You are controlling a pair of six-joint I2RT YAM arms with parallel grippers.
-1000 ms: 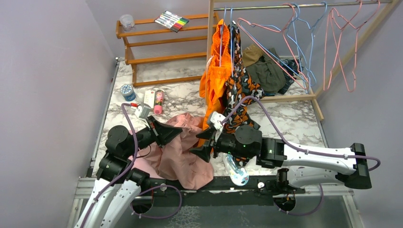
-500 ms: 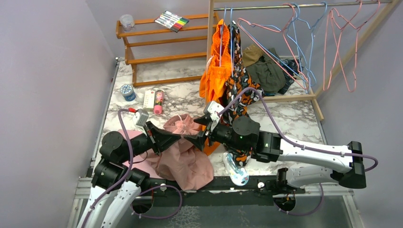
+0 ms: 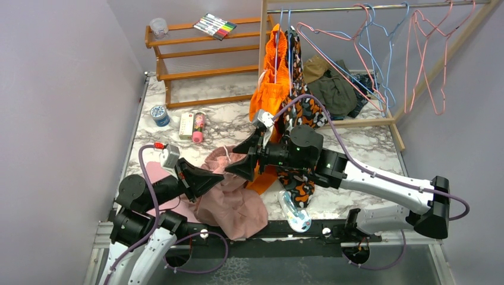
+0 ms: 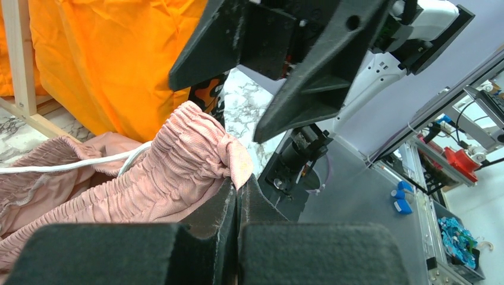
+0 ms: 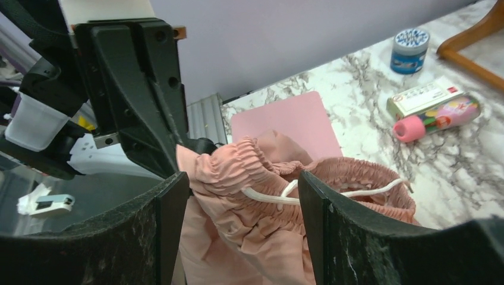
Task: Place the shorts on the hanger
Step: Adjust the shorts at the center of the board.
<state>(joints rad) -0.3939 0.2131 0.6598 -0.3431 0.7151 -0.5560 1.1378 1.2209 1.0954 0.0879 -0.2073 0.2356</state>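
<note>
The dusty-pink shorts [image 3: 232,205] lie bunched at the table's near edge, gathered waistband raised and white drawstring [image 5: 279,196] looped over it. My left gripper [image 3: 205,178] is shut on a fold of the waistband edge [image 4: 235,166], which sticks out above its fingertips [image 4: 239,185]. My right gripper [image 3: 241,166] faces it from the right. It stands open [image 5: 241,178], and the waistband [image 5: 261,172] lies between its wide-apart fingers without being pinched. The pink wire hanger [image 3: 409,77] hangs from the rod at the far right, away from both grippers.
An orange garment [image 3: 267,101] and a camouflage garment [image 3: 300,113] hang on light-blue hangers just behind my right arm. Dark clothes [image 3: 333,89] lie under the rack. A tin [image 3: 159,113], pink bottle [image 3: 198,127], pink mat [image 3: 156,175], clear bottle [image 3: 295,214] and wooden shelf [image 3: 196,47] surround the shorts.
My right gripper has risen and swung left over the waistband. My left gripper went towards the near edge with the waistband, still holding it.
</note>
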